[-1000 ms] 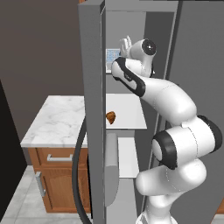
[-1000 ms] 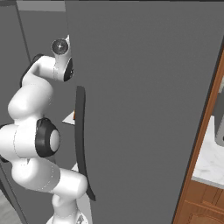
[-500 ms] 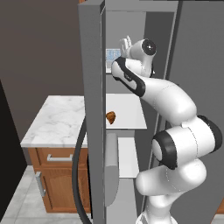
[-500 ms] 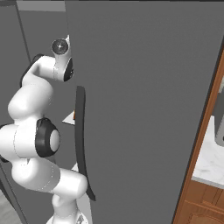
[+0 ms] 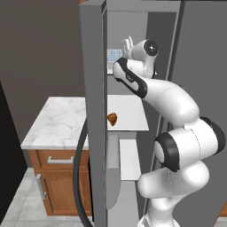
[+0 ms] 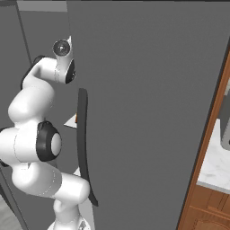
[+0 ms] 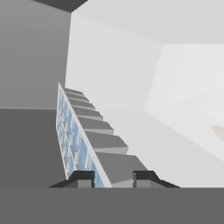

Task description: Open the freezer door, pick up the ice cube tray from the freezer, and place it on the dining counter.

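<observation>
Two fingertips [image 7: 83, 178] of the gripper [image 7: 113, 177] sit narrowed astride the near end wall of the tray [image 7: 81, 135], which lies on an upper freezer [image 5: 133, 53] shelf. Likely light, stiff, slick plastic; that thin rim suits pinching, though it may tilt.

no readable text, labels, brands, numbers or signs were found in any view; every surface looked plain, unmarked.
</observation>
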